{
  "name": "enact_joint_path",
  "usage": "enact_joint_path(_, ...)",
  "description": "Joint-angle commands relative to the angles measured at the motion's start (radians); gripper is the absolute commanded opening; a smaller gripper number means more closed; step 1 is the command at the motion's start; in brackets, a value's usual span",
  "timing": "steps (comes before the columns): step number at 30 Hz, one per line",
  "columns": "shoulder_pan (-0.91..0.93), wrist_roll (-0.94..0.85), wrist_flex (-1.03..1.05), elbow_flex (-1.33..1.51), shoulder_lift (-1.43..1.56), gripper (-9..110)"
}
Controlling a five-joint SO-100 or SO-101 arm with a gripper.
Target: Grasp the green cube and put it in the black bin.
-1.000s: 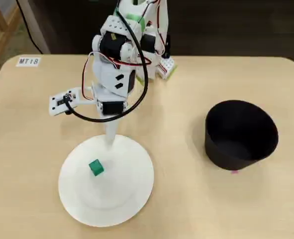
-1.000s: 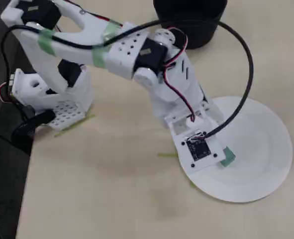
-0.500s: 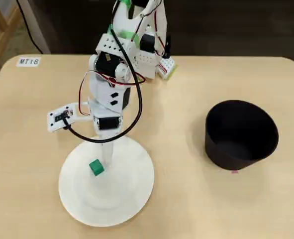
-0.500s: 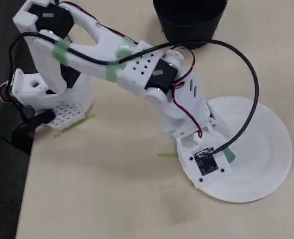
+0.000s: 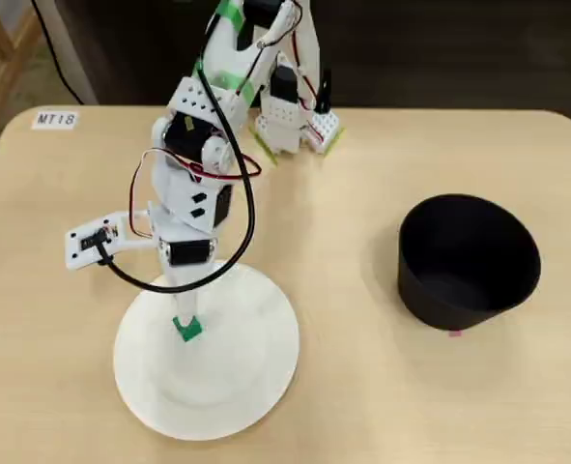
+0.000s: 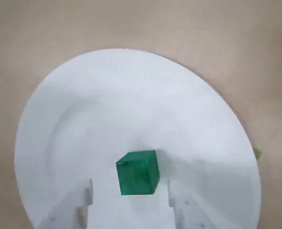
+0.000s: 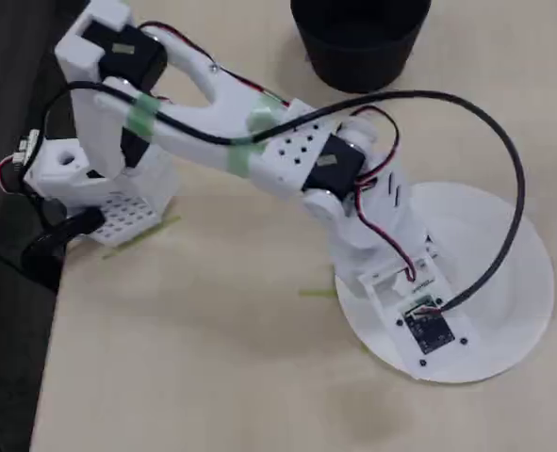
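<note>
The small green cube (image 6: 138,172) lies on the white plate (image 6: 131,90), left of the plate's middle in a fixed view (image 5: 189,330). My gripper (image 6: 130,190) is open and lowered over it. One white finger (image 6: 86,200) stands to the cube's left and the other (image 6: 179,202) to its right, with gaps on both sides. In a fixed view the gripper (image 5: 182,311) covers the cube's upper part. The black bin (image 5: 469,261) stands empty on the table, well to the right of the plate (image 5: 246,377). In another fixed view the wrist hides the cube, and the bin (image 7: 358,38) is at the top edge.
The arm's base (image 5: 287,124) is mounted at the table's far edge. A white label (image 5: 55,120) sits at the far left corner. A thin yellow-green tape strip (image 7: 316,293) lies on the table beside the plate (image 7: 514,273). A pink mark (image 5: 455,333) shows at the bin's foot.
The arm has swung left and down over the plate. Its open fingers have come from the plate's far rim to either side of the cube, which has not moved.
</note>
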Motion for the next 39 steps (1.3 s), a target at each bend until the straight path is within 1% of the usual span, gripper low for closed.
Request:
enact_joint_path(1,-0.008,-0.023,0.04,-0.1,-0.02,23)
enact_joint_path(8,-0.032,-0.035,0.067,-0.158,-0.074,20)
enact_joint_path(13,-0.026,-0.04,0.106,-0.189,-0.129,21)
enact_joint_path(26,0.006,-0.035,0.072,-0.209,-0.176,23)
enact_joint_path(39,-0.006,-0.041,0.072,-0.299,-0.242,21)
